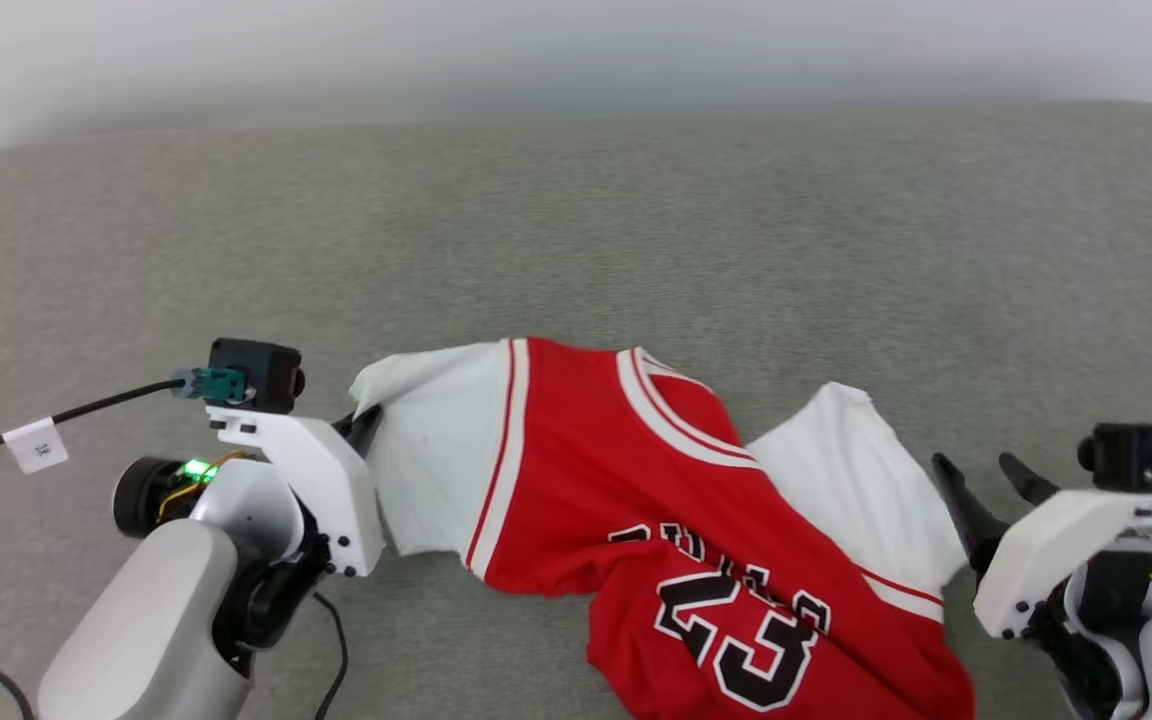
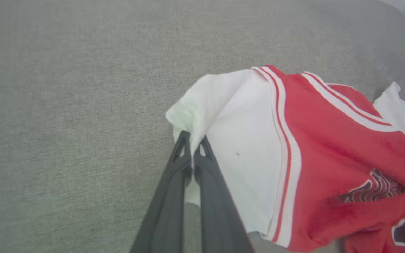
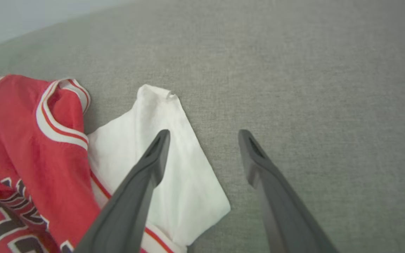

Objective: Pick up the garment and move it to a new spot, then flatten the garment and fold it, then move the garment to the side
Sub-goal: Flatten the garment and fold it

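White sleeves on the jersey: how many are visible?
2. One sleeve at the left, pinched in the left gripper; the other sleeve at the right, by the open right gripper.

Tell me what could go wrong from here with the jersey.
1. The left gripper pinches only the edge of the garment, at its white sleeve, so the cloth might slip free on lifting.
2. The right gripper stands open and holds nothing. A one-sided lift would likely drag and bunch the crumpled garment across the grey cloth surface.
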Tool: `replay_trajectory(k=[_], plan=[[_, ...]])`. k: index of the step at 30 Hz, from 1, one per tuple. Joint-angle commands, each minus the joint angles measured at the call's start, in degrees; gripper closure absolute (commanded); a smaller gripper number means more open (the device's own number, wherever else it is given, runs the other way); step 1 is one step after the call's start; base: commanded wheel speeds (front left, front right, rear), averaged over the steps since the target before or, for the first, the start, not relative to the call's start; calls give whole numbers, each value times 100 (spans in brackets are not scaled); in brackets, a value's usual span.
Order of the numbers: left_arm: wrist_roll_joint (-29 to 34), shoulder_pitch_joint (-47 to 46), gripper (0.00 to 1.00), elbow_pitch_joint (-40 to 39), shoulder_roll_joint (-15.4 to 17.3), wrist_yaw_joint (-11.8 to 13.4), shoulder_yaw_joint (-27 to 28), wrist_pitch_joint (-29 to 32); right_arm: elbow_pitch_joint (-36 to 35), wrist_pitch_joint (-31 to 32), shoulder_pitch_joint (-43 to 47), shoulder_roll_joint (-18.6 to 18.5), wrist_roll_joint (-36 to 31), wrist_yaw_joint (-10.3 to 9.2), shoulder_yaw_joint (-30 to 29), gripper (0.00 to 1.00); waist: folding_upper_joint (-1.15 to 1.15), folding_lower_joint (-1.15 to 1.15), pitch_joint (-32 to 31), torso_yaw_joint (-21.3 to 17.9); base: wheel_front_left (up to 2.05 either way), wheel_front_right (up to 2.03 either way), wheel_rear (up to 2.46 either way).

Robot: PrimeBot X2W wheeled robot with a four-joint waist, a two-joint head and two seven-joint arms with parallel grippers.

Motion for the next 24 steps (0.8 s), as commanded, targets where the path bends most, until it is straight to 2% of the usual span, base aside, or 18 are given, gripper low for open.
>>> replay_trajectory(k=[1,8,14,18,19,20,24], plan=[[56,68,100,-167,-10,40,-8,-84,142,271,-227,-138,-25,-3,35,0,0,0,1,204,0,0,0],[261,55,100,-873,-64,122,-135,-245,720,1537,-986,-570,323,-3,551,0,0,0,295,592,0,0,0],[349,-26,100,-1174,-105,132,-223,-302,1365,2036,-1566,-885,436,-3,1120,0,0,0,542,778,0,0,0],[356,-45,100,-1180,-122,112,-270,-322,2086,2566,-1532,-894,573,-4,1483,0,0,0,582,849,0,0,0],[345,-36,100,-1166,-128,114,-272,-327,2228,2709,-1489,-875,634,-4,1572,52,0,0,573,859,0,0,0],[326,-23,100,-1147,-134,117,-269,-330,2327,2792,-1463,-852,719,-3,1637,100,0,0,567,867,0,0,0],[267,18,100,-1055,-109,119,-225,-377,2368,2839,-1593,-899,925,-1,1813,100,0,0,473,847,0,0,0]])
